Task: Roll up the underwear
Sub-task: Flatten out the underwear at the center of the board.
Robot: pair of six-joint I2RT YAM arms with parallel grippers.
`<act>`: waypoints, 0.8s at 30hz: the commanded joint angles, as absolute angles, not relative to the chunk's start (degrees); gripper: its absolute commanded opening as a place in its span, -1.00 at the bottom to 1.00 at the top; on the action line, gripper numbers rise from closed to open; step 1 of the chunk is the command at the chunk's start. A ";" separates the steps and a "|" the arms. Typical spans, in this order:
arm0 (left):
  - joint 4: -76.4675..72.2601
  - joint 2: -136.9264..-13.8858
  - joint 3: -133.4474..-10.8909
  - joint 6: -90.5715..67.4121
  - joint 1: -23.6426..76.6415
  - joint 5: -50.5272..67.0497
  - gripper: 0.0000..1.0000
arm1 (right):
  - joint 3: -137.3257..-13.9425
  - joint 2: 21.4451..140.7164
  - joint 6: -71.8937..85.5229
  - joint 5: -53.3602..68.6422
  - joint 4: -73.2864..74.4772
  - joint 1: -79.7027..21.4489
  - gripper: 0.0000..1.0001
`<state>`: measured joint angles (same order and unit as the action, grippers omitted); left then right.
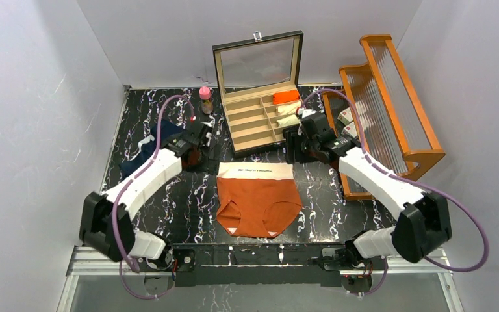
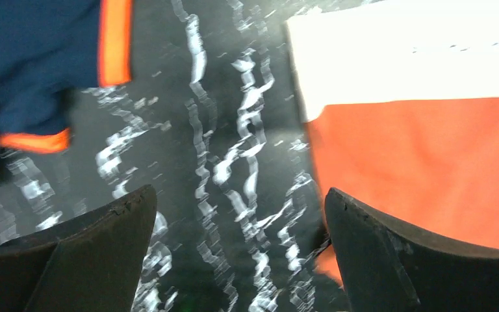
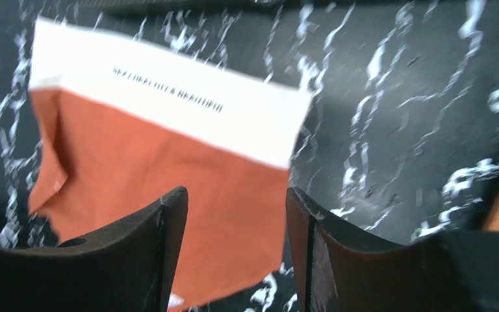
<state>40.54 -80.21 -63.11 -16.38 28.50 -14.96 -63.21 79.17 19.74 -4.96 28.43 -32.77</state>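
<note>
The rust-orange soft cloth underwear (image 1: pixel 258 207) lies flat mid-counter. Its white printed waistband (image 1: pixel 255 171) points to the far compartmented wooden box (image 1: pixel 243 121) and its leg openings to the arm bases. Its edges lie apart from the box and from the crumpled navy, orange-trimmed underwear (image 1: pixel 138 161) at left on the black, white-veined counter (image 1: pixel 169 201). The left pincer (image 2: pixel 240 195) and right pincer (image 3: pixel 237 195) hang spread and hold nothing, near the waistband's corners.

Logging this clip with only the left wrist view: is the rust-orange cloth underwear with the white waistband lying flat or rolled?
Observer: The rust-orange cloth underwear lies spread flat, unrolled, white waistband toward the open glass-lidded compartment box.
Operator: Is the right gripper holding it?
Observer: No, the right gripper is open and empty, beside the waistband's right corner.
Operator: Anything in that box?
Observer: An orange cloth roll and cream cloth rolls, in its right-hand compartments.
</note>
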 commanded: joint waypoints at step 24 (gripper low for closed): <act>37.30 -92.86 -61.47 -42.15 49.76 -27.47 0.43 | -39.59 74.63 37.97 15.32 15.79 -39.23 -0.07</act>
